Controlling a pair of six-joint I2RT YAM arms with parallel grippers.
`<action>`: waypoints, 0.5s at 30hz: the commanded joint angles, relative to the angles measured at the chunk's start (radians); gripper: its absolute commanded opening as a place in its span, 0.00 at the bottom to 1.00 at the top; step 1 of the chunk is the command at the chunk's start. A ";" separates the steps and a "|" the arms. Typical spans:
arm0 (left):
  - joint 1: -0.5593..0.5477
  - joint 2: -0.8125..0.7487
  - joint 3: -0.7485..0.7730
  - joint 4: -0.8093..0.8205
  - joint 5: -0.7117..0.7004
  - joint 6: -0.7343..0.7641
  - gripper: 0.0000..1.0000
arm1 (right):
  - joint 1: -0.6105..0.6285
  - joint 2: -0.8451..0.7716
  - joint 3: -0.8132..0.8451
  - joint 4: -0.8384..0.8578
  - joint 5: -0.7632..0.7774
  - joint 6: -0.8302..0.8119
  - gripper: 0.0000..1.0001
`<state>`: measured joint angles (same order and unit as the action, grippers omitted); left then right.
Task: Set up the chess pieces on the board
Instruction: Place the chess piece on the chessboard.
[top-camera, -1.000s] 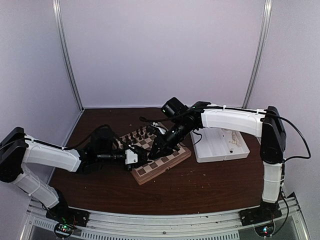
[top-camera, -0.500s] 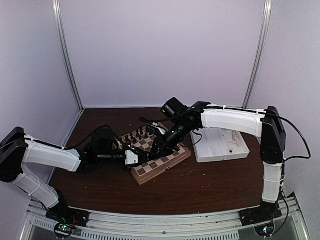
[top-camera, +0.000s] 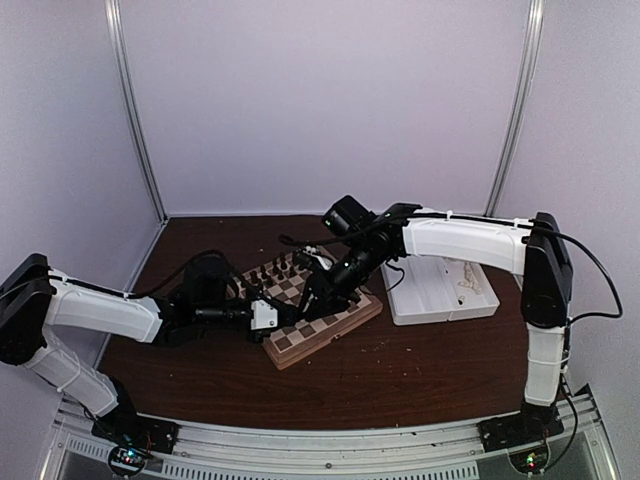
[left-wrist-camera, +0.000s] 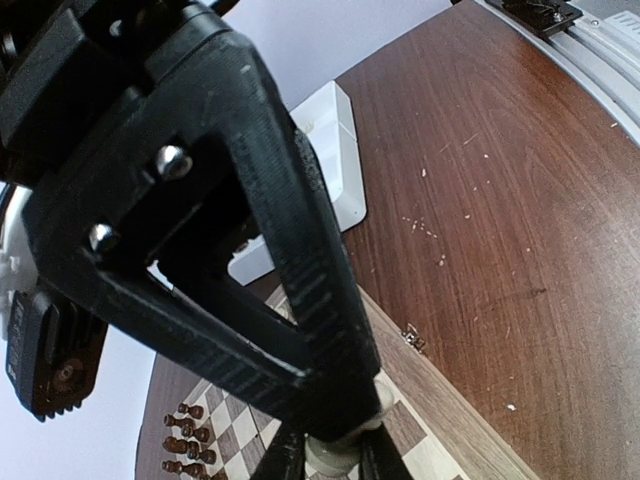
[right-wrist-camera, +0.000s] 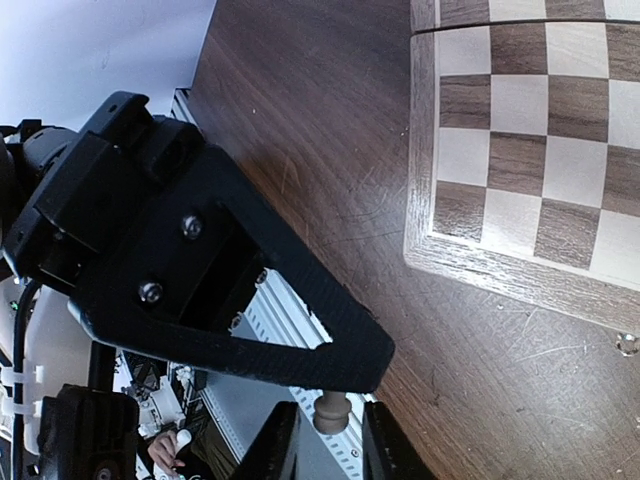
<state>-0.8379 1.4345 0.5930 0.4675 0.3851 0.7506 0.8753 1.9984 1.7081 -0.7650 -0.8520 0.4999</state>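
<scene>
Scarcely shifted, left end effector (left-wrist-camera: 332, 466) gripping chess piece (left-wrist-camera: 328, 455)

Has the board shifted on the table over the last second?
No. The board keeps the same gap to the white tray, its near corner unmoved on the table.

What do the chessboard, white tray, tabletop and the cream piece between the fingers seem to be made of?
Chessboard: wood, it seems; grain shows in light and dark squares, matte finish.
White tray: probably plastic; smooth, uniform white, rounded moulded edges.
Tabletop: dark wood or wood-look laminate; streaked grain, fine scratches, faint sheen.
Cream piece: pale wood or plastic, unclear; smooth, no grain visible.
</scene>
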 joint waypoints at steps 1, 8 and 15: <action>-0.002 0.006 0.016 0.003 -0.027 -0.035 0.14 | 0.004 -0.083 -0.033 0.040 0.071 -0.006 0.30; -0.003 -0.005 0.032 0.046 -0.135 -0.263 0.15 | 0.005 -0.215 -0.211 0.289 0.185 0.078 0.41; -0.002 -0.012 0.073 0.043 -0.160 -0.474 0.15 | 0.035 -0.261 -0.329 0.479 0.318 0.155 0.41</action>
<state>-0.8379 1.4345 0.6216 0.4633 0.2508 0.4366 0.8825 1.7546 1.4185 -0.4397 -0.6464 0.6037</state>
